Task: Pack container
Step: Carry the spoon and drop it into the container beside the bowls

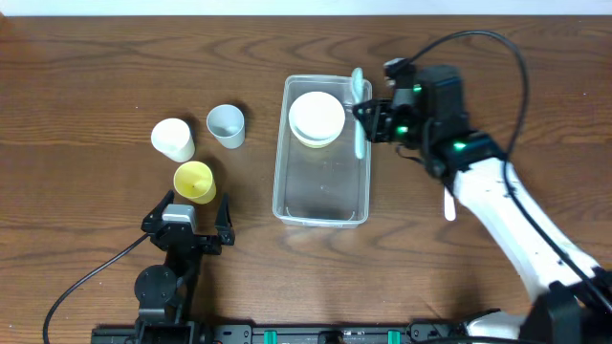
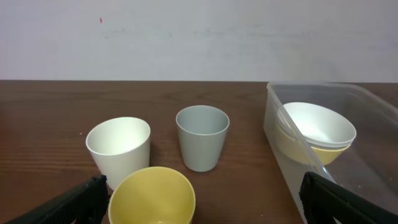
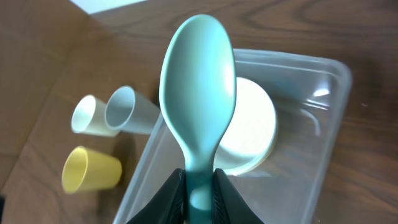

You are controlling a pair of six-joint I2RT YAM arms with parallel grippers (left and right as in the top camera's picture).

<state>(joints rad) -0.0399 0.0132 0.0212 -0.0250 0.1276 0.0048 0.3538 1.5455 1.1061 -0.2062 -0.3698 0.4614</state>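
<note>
at the middle of the table the container (image 1: 320,189) holds stacked bowls (image 1: 316,117), and the right hand (image 3: 199,190) pinches a spoon (image 3: 199,99) over its rim toward the table's right edge, likely to lay it inside, while the left hand (image 1: 188,213) gapes empty by the yellow cup (image 1: 194,179).

The counter (image 1: 96,57) is dark brown wood with a visible grain and a low sheen. The container (image 1: 320,196) is clear, glossy plastic that catches bright glints near its rim, and the spoon (image 3: 198,93) is smooth pale-teal plastic with a soft satin shine. The white cup (image 1: 173,139), grey cup (image 1: 226,125), yellow cup (image 1: 194,181) and stacked bowls (image 1: 316,118) look like smooth matt plastic, and the right claw (image 3: 199,198) is dull black.
</note>
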